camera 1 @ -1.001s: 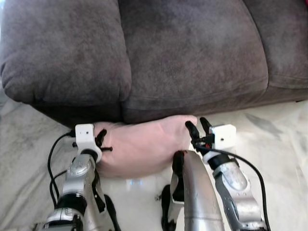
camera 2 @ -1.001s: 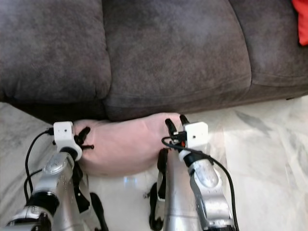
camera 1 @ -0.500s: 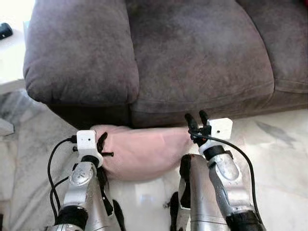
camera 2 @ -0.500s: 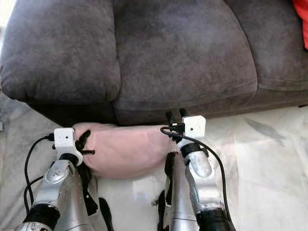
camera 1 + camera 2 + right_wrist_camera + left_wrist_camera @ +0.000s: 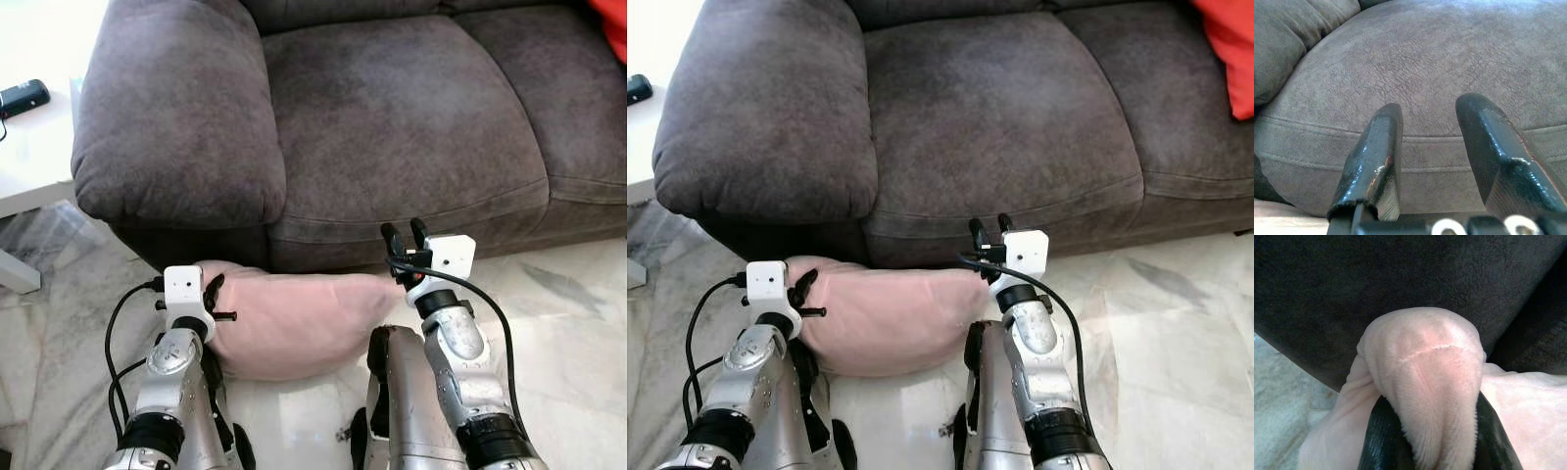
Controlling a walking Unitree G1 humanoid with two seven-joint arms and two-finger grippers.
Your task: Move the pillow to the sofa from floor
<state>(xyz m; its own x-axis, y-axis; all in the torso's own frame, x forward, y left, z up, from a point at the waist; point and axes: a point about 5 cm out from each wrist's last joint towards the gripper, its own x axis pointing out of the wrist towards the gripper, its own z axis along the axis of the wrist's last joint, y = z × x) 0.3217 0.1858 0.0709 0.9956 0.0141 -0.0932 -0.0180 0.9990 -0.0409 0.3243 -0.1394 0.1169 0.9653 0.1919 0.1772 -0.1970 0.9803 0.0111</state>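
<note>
A pale pink pillow [image 5: 294, 318] hangs between my two arms, just in front of the dark grey sofa [image 5: 392, 108] and below its seat edge. My left gripper [image 5: 209, 294] is shut on the pillow's left corner; in the left wrist view the pink fabric [image 5: 1425, 377] bulges between the black fingers [image 5: 1378, 440]. My right gripper [image 5: 405, 238] stands open at the pillow's right end, raised above it, with nothing between its fingers [image 5: 1376, 161]. It points at the sofa's seat cushion [image 5: 1440, 63].
The sofa's wide left armrest [image 5: 167, 117] stands over the pillow's left end. A red cushion [image 5: 1229, 49] lies on the sofa at the far right. A white table [image 5: 29, 147] with a black device [image 5: 22, 96] is at the far left. Marble floor [image 5: 568, 304] lies right.
The camera has risen and tilted up, so more of the sofa shows. The pillow has come up off the floor with the left gripper. The right gripper now stands above the pillow's right end.
</note>
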